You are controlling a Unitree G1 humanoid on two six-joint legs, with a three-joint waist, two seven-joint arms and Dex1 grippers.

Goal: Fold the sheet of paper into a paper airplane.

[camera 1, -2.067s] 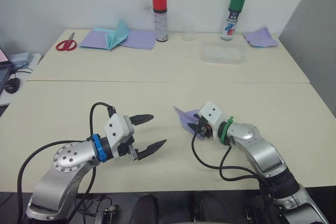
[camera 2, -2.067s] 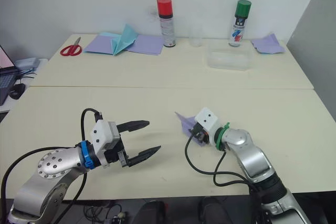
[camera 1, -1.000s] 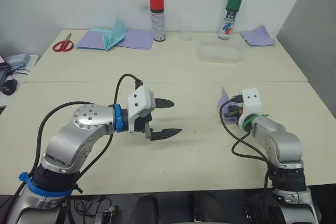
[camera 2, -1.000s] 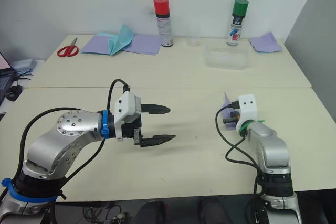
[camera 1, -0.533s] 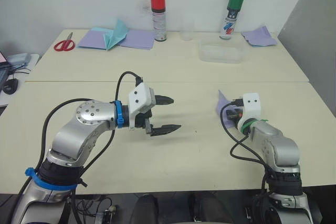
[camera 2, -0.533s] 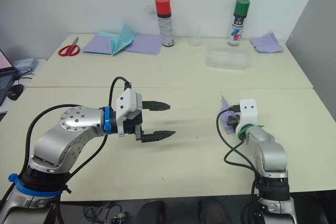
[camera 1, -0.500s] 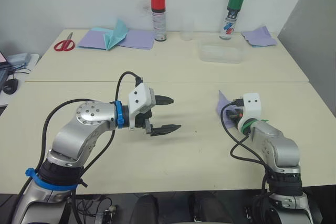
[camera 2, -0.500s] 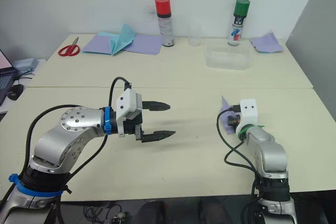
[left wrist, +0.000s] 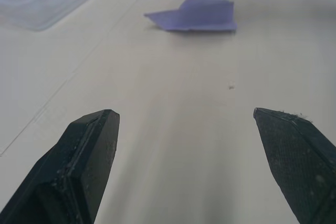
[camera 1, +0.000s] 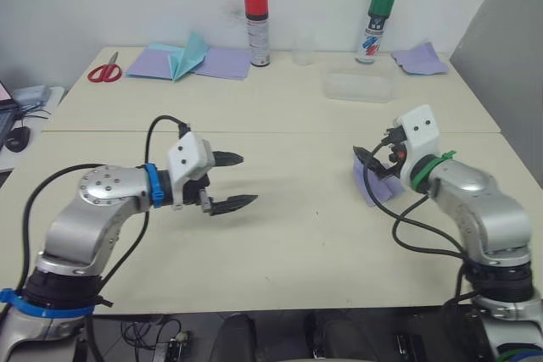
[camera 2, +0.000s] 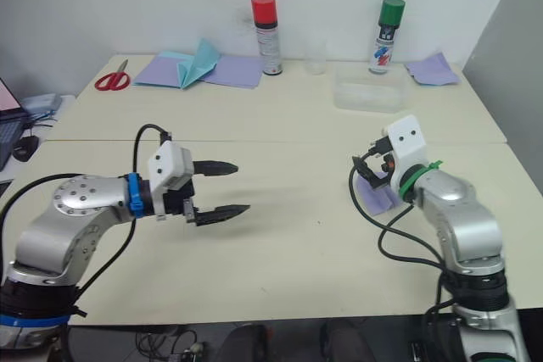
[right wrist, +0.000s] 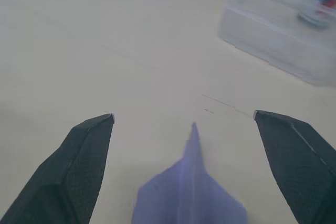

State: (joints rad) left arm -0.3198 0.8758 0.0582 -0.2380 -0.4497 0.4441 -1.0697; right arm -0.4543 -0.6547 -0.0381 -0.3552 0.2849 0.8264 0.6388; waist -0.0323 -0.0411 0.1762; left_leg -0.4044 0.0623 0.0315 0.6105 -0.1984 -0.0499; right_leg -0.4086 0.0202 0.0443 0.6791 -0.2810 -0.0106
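Note:
The sheet of paper, folded into a small lavender paper airplane (camera 1: 374, 186), lies flat on the cream table (camera 1: 288, 243) at the right, its pointed nose facing away from my right arm. My right gripper (right wrist: 183, 114) hovers well above its rear end, open, both fingers spread wide to either side of the wedge (right wrist: 190, 192) and not touching it. My left gripper (camera 1: 247, 180) stands open over bare table at the left, about two gripper-lengths from the airplane (left wrist: 197, 15), nothing between its fingers.
Along the back edge stand a red-capped spray can (camera 1: 257, 27), a green-capped spray can (camera 1: 377, 25) and a clear plastic box (camera 1: 359, 86). Red scissors (camera 1: 105, 68), a teal pointed paper on lavender sheets (camera 1: 188, 57) and a crumpled lavender piece (camera 1: 418, 58) lie there too.
My right gripper has opened and let go of the paper airplane, which now lies on the table. The left arm has drawn back to the left, still open.

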